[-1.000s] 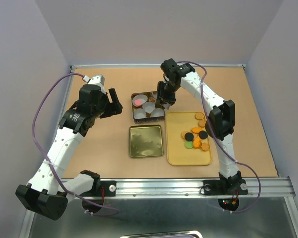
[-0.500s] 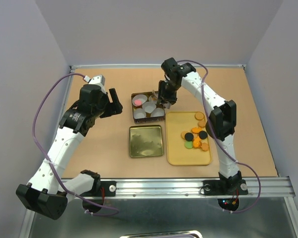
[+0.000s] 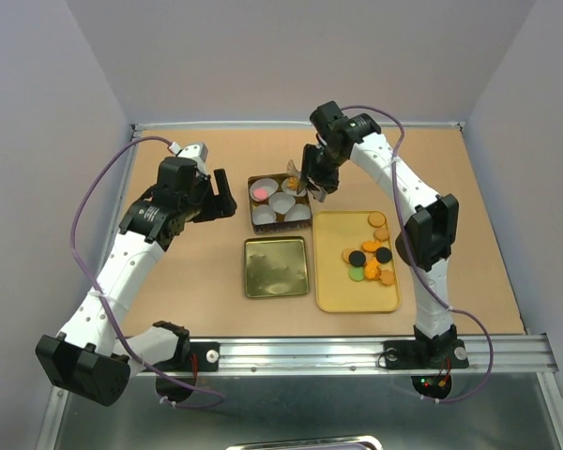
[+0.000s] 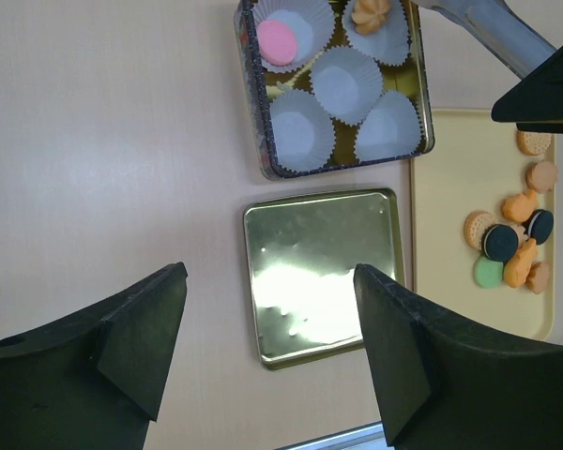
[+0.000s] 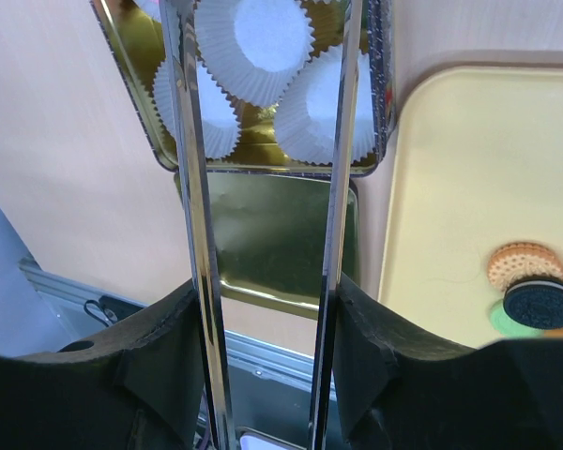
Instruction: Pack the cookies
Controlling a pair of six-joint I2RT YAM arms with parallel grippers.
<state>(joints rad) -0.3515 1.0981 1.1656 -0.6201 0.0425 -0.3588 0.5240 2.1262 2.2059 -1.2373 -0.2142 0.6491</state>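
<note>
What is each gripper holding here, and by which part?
The right gripper holds metal tongs, a finger against the outer side of each blade, toward the handle end; the tips are out of its wrist view. The left gripper is open, holding nothing.

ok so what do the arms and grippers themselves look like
The left arm and right arm are white perforated links with black joints, each trailed by a looping purple cable. The left gripper and right gripper have chunky matte-black wedge-shaped fingers. The right pair flanks shiny metal tongs.
</note>
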